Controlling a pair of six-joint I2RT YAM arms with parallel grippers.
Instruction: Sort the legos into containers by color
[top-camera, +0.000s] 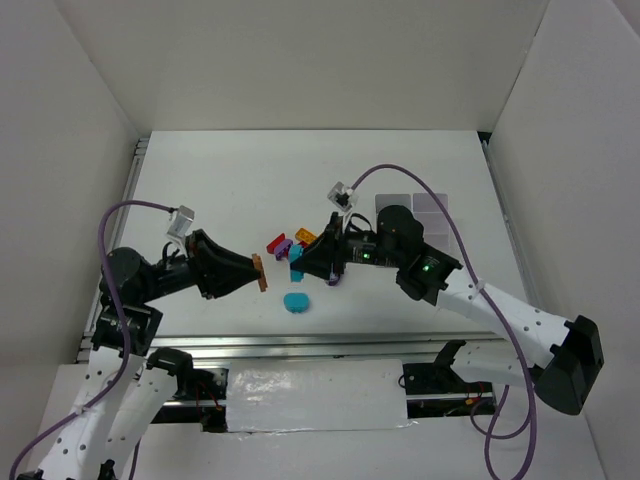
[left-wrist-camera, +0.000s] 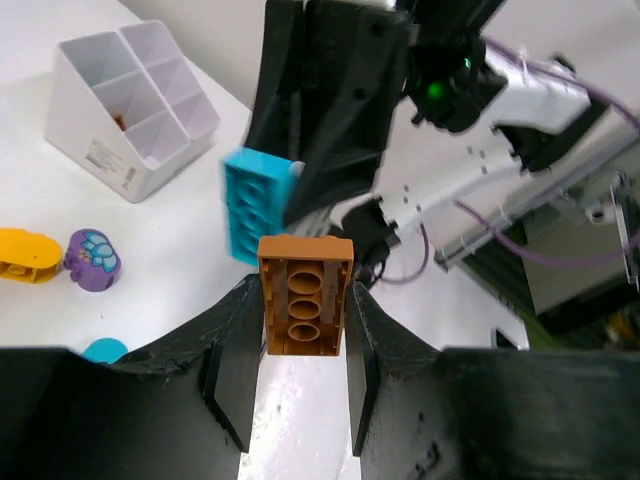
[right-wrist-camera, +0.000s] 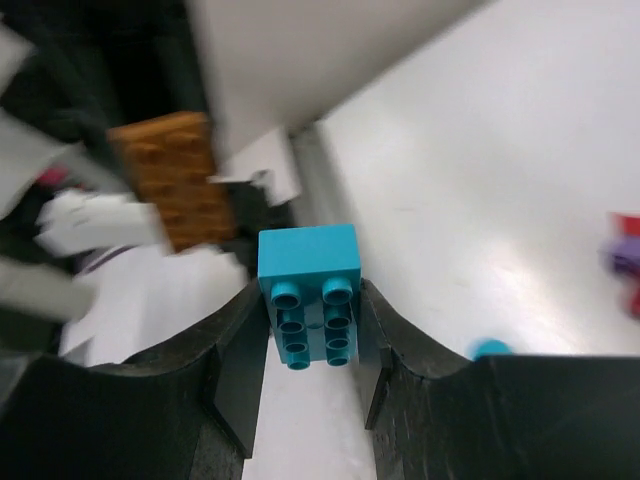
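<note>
2 bricks are held off the table (top-camera: 220, 180), 1 per arm. The left gripper (top-camera: 258, 273) is closed on 1 orange brick (left-wrist-camera: 305, 300). The fingers press its long sides, its hollow underside faces the wrist camera, and its far end projects past the fingertips. The right gripper (right-wrist-camera: 310, 320) is closed on 1 teal brick (right-wrist-camera: 308, 262), 2 studs wide. Its studs face the wrist camera and its far half is clear of the fingertips. The 2 held bricks face each other, near but apart.

Loose pieces on the table, top view:
- 2 red bricks (top-camera: 275, 243)
- 1 purple brick (top-camera: 284, 249) just beside them
- 1 yellow brick (top-camera: 305, 237) at 1 o'clock from those
- 1 teal oval (top-camera: 296, 301) at 6 o'clock
- 1 more purple piece (top-camera: 333, 281), partly hidden under the right gripper

1 white tray (left-wrist-camera: 100, 150) with 6 compartments stands at 2 o'clock from this cluster, partly hidden by the right arm (top-camera: 500, 310).
</note>
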